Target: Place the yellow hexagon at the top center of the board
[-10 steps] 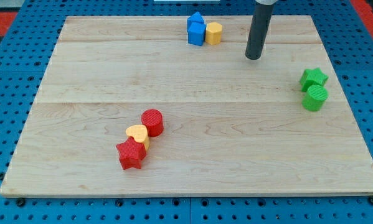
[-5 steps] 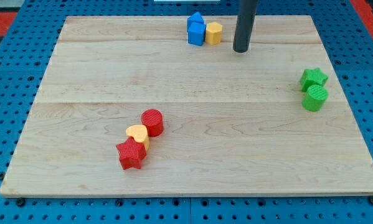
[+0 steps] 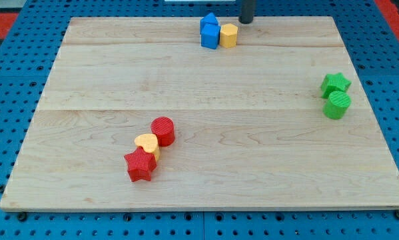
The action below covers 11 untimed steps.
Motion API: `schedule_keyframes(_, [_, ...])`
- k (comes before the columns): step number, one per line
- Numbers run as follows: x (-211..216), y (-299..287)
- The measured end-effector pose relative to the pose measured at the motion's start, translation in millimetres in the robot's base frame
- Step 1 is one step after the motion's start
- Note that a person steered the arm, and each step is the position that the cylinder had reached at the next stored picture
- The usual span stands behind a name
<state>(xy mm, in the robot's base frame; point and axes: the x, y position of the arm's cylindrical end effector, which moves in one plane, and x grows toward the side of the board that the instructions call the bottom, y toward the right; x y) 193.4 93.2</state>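
My tip [image 3: 247,21] sits just right of the yellow hexagon [image 3: 228,35], apart; no writing shows.

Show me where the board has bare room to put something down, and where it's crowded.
Free: the middle, between the yellow hexagon up top and the red cylinder; also the whole left side and bottom right. Crowded: the top centre, where my tip is just right of the hexagon and blue blocks.

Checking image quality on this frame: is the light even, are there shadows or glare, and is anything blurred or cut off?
Camera view: light is soft and even over the wooden board, with no glare and only faint shadows under the blocks. The yellow hexagon and the blue blocks look sharp. The rod is cropped by the view's top edge, with my tip slightly soft, up and right of the hexagon.
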Motion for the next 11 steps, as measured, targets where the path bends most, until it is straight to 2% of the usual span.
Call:
schedule_keyframes(1, [-0.6, -59.2])
schedule_keyframes(2, [36.2, -98.9])
schedule_keyframes(3, [83.1, -95.0])
schedule_keyframes(4, [85.7, -70.7])
schedule_keyframes(6, [52.2, -37.1])
schedule_keyframes(7, [61.7, 24.9])
schedule_keyframes(9, [43.9, 81.9])
schedule_keyframes(11, [25.3, -75.8])
